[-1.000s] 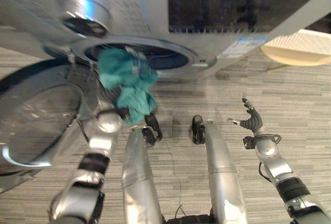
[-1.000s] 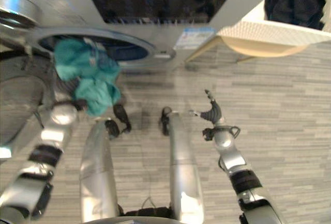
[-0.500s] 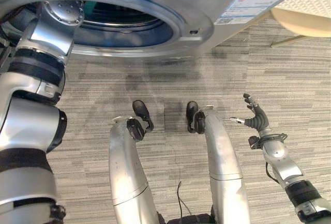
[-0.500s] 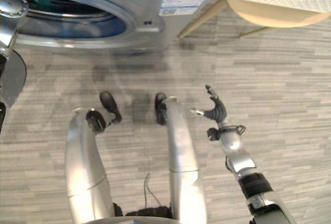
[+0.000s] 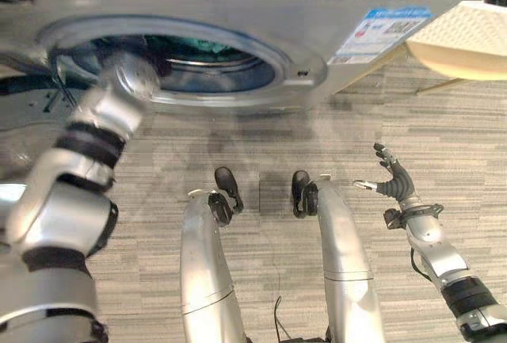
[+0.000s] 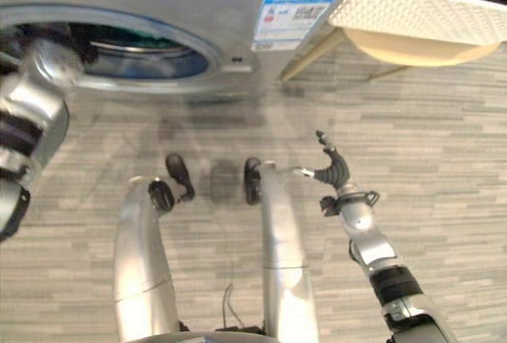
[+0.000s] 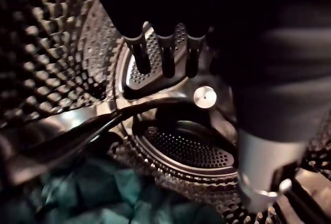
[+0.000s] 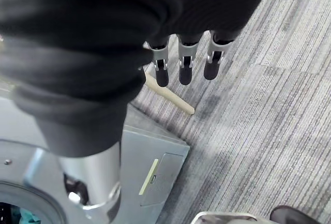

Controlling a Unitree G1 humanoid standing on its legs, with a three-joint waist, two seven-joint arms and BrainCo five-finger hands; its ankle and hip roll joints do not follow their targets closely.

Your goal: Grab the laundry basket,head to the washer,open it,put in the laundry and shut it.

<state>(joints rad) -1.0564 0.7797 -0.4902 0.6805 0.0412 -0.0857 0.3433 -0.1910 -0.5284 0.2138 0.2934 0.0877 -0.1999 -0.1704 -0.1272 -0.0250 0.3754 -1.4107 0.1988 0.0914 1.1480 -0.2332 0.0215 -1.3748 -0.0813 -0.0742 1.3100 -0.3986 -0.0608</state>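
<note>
Robot's left arm is reaching into the open washer (image 5: 238,10) as teal laundry (image 7: 103,198) is lying inside the drum (image 7: 62,48).

The silver washer is standing across the far side of the grey striped carpet (image 5: 380,121), its round opening (image 5: 170,62) facing the robot. Past that opening, the left hand (image 7: 165,53) is hanging inside the perforated drum with fingers extended and gripping nothing, above the crumpled teal laundry resting on the drum's floor. To the right of the washer, a pale perforated laundry basket (image 5: 463,38) is sitting beside the machine's corner. Well clear of the washer, out over the carpet on the robot's right, the right hand (image 5: 394,181) is hovering with its fingers relaxed and spread, grasping nothing.
</note>
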